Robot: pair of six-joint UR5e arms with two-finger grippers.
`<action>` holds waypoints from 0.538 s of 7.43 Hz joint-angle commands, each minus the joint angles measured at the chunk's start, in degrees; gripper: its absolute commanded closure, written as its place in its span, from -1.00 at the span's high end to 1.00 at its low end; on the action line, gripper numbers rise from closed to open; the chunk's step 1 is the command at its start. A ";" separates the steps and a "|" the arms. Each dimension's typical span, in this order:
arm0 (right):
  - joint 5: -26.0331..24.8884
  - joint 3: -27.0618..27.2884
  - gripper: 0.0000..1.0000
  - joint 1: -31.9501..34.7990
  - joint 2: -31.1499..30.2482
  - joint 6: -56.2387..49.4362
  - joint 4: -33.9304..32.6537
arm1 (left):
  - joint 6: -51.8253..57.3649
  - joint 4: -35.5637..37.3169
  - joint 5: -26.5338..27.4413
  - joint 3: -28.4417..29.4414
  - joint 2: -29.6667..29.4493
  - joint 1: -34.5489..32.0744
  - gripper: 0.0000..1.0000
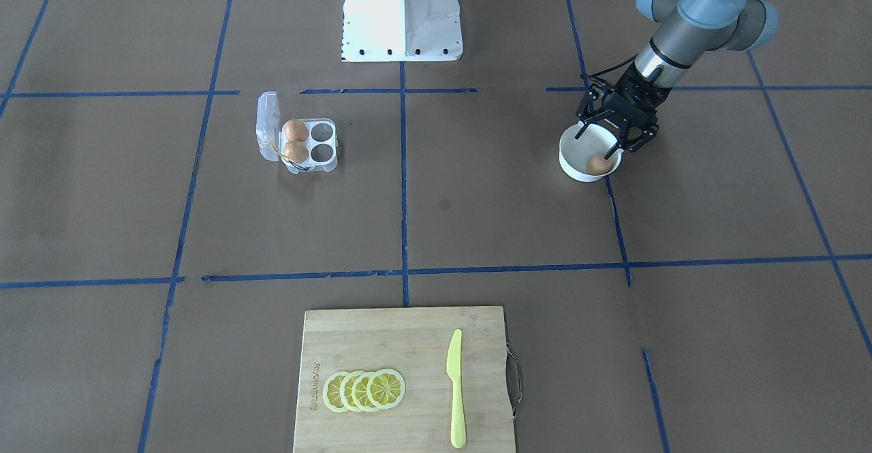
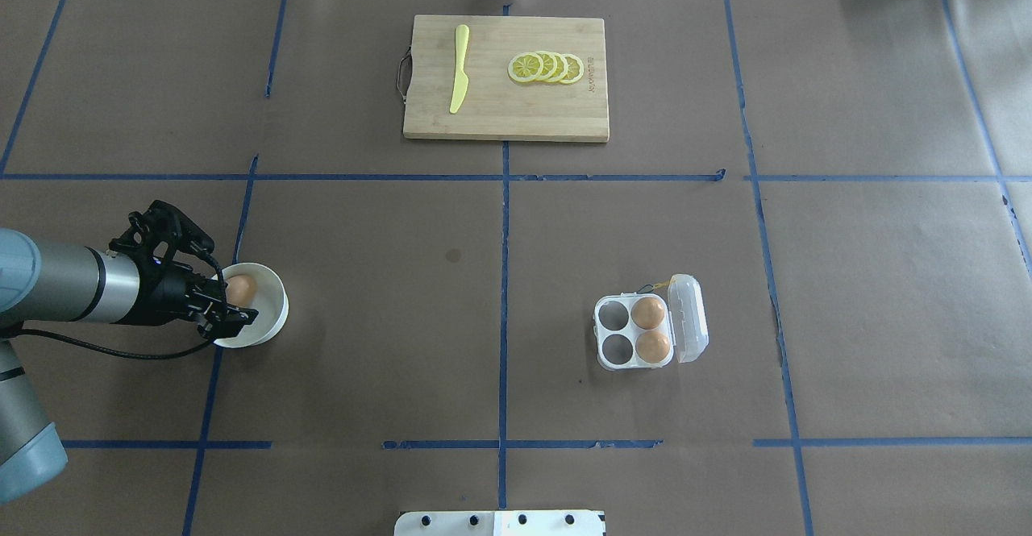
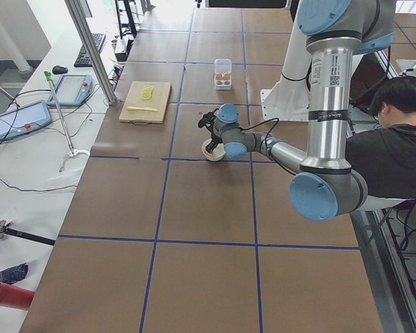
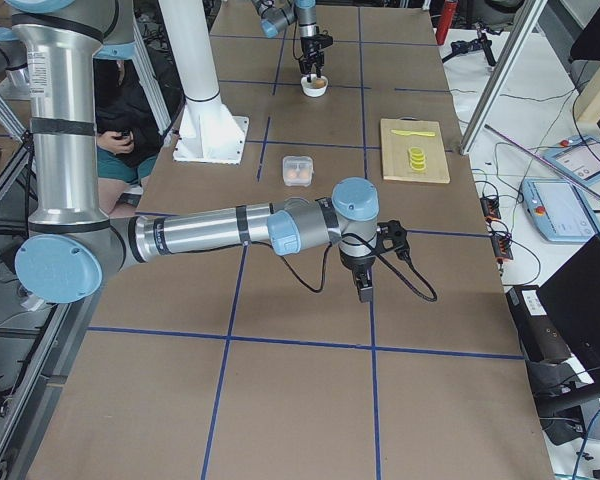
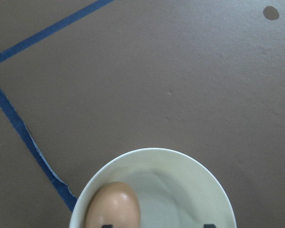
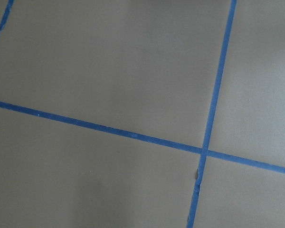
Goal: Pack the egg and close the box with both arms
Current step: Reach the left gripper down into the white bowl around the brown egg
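One smooth orange-brown egg (image 1: 598, 164) in bowl (image 1: 578, 173), left jaws spread, right jaws unclear

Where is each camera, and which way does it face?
Front-facing: across the table, facing the robot's base; left gripper at bowl.
Overhead: behind the robot, facing forward; left arm.
Exterior left: table's left end; left arm near.
Exterior right: opposite end; right arm near.
Left wrist: down into bowl, on egg.
Right wrist: down on blue tape.
First two share the egg box.
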 commanded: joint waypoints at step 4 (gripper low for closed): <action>0.00 0.11 1.00 0.06 -0.18 0.00 0.09 | 0.18 0.03 0.14 2.10 -0.47 0.10 0.42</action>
